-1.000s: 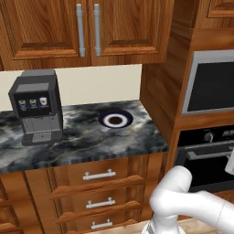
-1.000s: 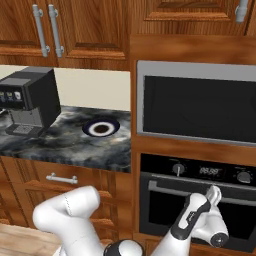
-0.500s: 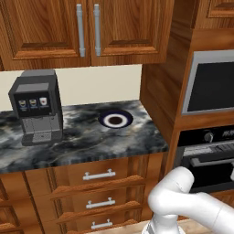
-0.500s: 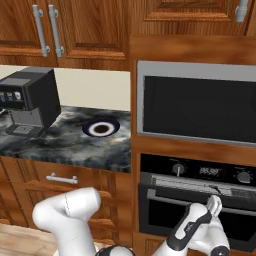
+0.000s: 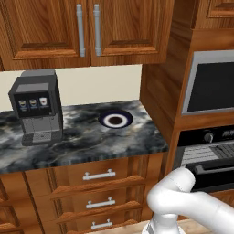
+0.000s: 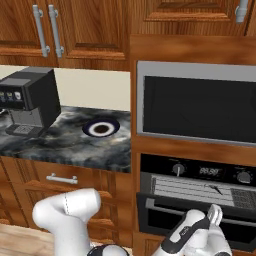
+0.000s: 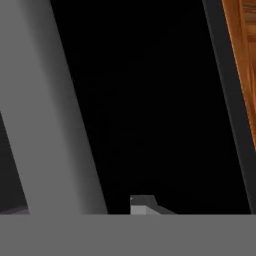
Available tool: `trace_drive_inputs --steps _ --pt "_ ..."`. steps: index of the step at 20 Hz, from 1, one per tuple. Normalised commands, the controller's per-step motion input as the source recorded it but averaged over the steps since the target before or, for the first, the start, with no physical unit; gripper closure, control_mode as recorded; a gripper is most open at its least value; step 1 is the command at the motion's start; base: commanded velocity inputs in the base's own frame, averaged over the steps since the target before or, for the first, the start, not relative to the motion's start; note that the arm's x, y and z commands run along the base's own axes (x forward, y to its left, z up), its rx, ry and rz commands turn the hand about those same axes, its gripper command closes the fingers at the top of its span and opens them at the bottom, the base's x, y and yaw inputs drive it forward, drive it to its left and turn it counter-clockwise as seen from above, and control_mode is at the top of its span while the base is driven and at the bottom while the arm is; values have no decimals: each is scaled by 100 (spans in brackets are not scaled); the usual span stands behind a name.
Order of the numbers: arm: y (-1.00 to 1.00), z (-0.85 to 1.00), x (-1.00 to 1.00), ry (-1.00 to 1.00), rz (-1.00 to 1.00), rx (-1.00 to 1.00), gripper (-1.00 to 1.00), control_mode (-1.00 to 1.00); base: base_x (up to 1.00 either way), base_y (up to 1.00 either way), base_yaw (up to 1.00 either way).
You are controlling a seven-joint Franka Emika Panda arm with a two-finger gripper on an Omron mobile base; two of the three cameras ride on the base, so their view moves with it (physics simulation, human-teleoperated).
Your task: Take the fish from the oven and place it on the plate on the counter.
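Observation:
The oven (image 6: 200, 171) sits low on the right, and its dark door (image 6: 165, 212) is tilted part-way open, baring grey wire racks (image 6: 190, 187) behind the top gap. My gripper (image 6: 215, 212) is at the door's upper edge by the handle; whether it holds the handle I cannot tell. In the hand view a grey handle bar (image 7: 55, 115) runs slantwise across dark glass, close to one fingertip (image 7: 142, 202). The fish is hidden. The blue-rimmed plate (image 5: 115, 120) (image 6: 101, 128) lies bare on the marble counter (image 5: 91, 141) (image 6: 60, 145), near its right end.
A black coffee machine (image 5: 36, 107) (image 6: 30, 100) stands at the counter's left. A silver-framed appliance with dark glass (image 6: 200, 107) (image 5: 215, 87) is built in above the oven. Wooden drawers (image 5: 96, 176) lie under the counter, wall cabinets above it. A wooden side wall (image 5: 160, 100) borders the plate's right.
The oven door has swung further down and the racks now show behind it. My gripper has sunk lower along with the door's top edge.

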Motion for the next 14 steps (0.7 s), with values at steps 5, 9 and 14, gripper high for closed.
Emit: trace_drive_inputs --steps 5,9,14 --pt "-12 -75 -75 13 0 0 100 -100 0 0 0" --pt "-9 -87 -73 13 0 0 100 -100 0 0 0" --pt "-3 -98 -64 19 0 0 100 -100 0 0 0"
